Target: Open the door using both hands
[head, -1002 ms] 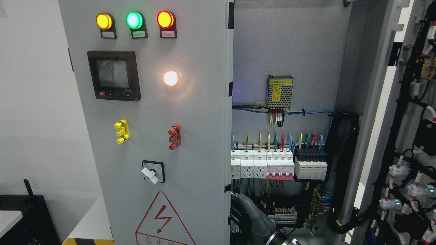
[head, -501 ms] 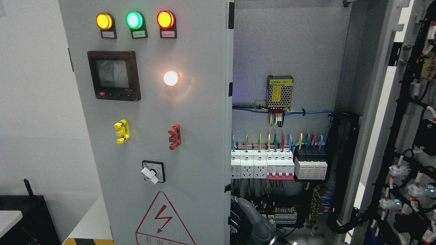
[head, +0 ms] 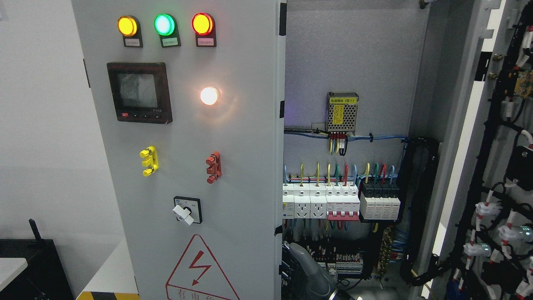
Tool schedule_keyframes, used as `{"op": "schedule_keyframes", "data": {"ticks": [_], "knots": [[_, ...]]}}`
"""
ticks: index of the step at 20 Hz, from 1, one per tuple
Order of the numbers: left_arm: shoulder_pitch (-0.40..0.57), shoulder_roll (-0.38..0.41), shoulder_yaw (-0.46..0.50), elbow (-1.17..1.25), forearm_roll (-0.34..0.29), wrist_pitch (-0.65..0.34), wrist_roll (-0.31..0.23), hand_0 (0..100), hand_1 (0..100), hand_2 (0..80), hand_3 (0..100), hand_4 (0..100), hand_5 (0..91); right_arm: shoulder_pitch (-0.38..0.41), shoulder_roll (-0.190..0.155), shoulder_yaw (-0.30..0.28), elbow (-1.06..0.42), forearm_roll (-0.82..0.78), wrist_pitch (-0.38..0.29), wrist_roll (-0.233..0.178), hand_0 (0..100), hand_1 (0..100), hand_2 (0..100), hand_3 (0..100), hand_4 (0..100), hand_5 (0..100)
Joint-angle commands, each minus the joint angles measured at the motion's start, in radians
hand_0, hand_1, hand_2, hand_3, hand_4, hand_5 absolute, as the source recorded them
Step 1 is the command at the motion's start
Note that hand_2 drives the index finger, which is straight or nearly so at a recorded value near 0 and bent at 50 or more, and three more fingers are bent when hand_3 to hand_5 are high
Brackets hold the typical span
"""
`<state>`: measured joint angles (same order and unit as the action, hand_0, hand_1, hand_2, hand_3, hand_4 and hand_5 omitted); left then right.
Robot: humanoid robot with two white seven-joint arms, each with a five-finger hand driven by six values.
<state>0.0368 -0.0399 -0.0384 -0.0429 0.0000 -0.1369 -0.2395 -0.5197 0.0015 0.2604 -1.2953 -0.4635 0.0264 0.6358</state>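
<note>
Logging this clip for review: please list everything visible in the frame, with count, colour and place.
Left door: one, grey, left half, shut.
Right door: one, grey, far right, swung open, black wiring on its inner side.
Indicator lamps: three, yellow, green, red, top of left door.
White lamp: one, lit, mid door.
Display: one, black, upper left of door.
Handles: two, yellow and red, mid door.
Rotary switch: one, white knob, lower door.
Warning triangle: one, red, bottom.
Power supply: one, metal, inside cabinet.
Breakers: one row, white and black.
Robot hand: one, grey, bottom centre; side unclear.
</note>
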Motion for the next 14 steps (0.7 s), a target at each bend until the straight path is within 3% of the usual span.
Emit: {"op": "schedule_keyframes", "data": {"ticks": [1,5,14], "knots": [[0.000,0.000,0.000,0.000,0.021,0.000,0.000,0,0,0.0,0,0,0.0,0.001,0.029,0.025,-0.025,-0.003,0.000,0.009,38,0,0,0,0,0],[0.000,0.000,0.000,0.000,0.021,0.000,0.000,0,0,0.0,0,0,0.0,0.001,0.029,0.036,-0.029,-0.003,0.000,0.044,38,0,0,0,0,0],[0.000,0.000,0.000,0.000,0.021,0.000,0.000,0,0,0.0,0,0,0.0,0.004,0.029,0.037,-0.045,-0.039,0.000,0.068,38,0,0,0,0,0]]}}
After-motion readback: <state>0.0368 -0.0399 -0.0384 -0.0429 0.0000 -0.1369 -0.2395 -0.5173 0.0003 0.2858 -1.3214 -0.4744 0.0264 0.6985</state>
